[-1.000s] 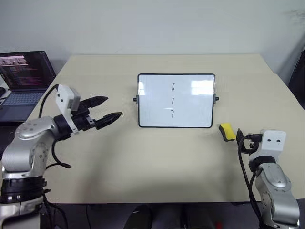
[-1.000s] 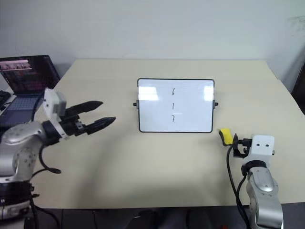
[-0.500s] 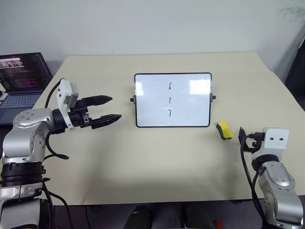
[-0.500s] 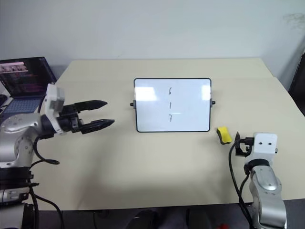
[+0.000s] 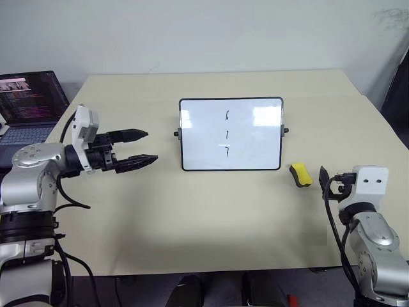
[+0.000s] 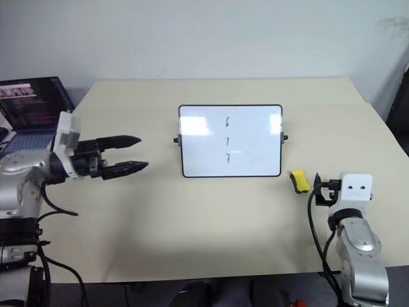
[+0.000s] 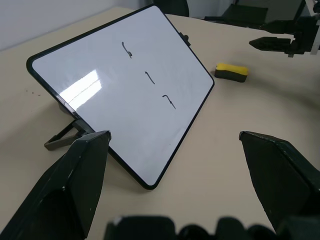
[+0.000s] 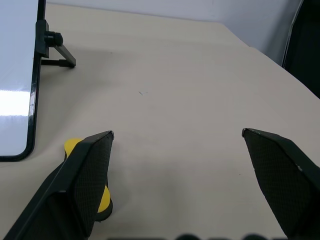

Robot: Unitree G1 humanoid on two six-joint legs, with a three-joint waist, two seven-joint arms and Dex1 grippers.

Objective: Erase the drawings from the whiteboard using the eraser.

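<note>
Far left, off the table edge: laptop (image 5: 29,102), lid up, dark screen with lines of text, grey keyboard.

Left of centre, above the tabletop: left gripper (image 5: 142,147), two black tapered fingers spread apart, nothing between them, pointing toward the board's left edge but well apart from it.

Broad beige table (image 5: 211,211), matte, smooth, rounded corners, a faint seam running across the far part.

Centre: whiteboard (image 5: 255,144), rectangular, glossy white with light glare patches, thin black frame, rounded corners, small black knob on each short side. Propped tilted back on a dark folding stand, seen in the left wrist view.

On the board, at about its middle: drawings (image 5: 227,134), three short dark hooked strokes stacked in a column, far to near. Unwiped, crisp.

Right of the board's near right corner, flat on the table: eraser (image 5: 300,174), small yellow block, black underside, rounded ends. Near the board, not touching. Untouched by either claw.

Near right: right gripper (image 8: 177,145), fingers spread wide, empty, black textured pads, pointing level over the table. Eraser just beside the left finger in the right wrist view; contact not discernible.

Nothing lying between eraser and board.
</note>
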